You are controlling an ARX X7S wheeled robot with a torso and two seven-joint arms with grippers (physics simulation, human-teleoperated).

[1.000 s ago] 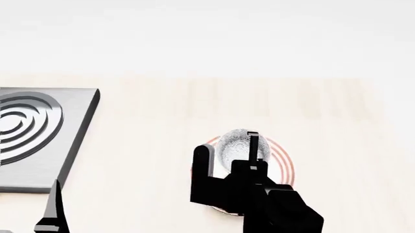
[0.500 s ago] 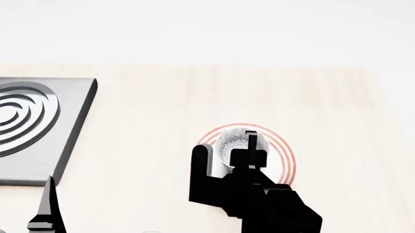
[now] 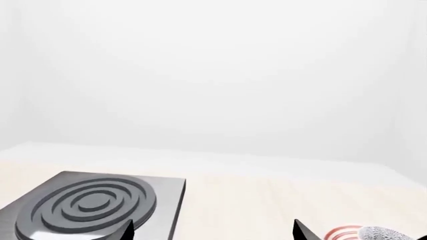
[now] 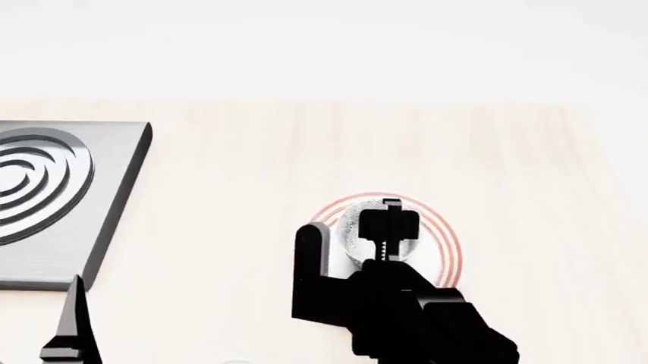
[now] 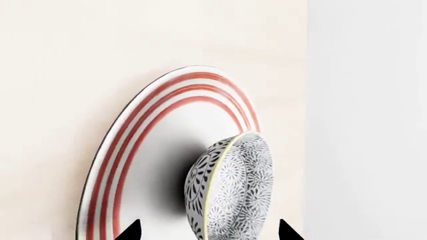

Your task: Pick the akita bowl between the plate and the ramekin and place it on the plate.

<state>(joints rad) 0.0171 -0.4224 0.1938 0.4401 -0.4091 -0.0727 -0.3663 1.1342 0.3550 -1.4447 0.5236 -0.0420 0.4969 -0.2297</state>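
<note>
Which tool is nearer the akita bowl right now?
Right. The right tool straddles the akita bowl over the plate; the left tool sits far off, near the stove burner.

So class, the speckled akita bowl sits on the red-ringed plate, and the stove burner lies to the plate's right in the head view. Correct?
Not quite: the stove burner lies to the left of the plate, as the head view shows. The akita bowl does sit on the red-ringed plate.

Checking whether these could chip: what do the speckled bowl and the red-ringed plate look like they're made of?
The akita bowl looks like glazed ceramic: a dense grey-and-white printed pattern on a smooth, thin-rimmed wall. The plate also reads as glazed ceramic or porcelain: smooth plain white with crisp red rings at the rim. In a render, melamine would look similar, so treat both as chippable.
</note>
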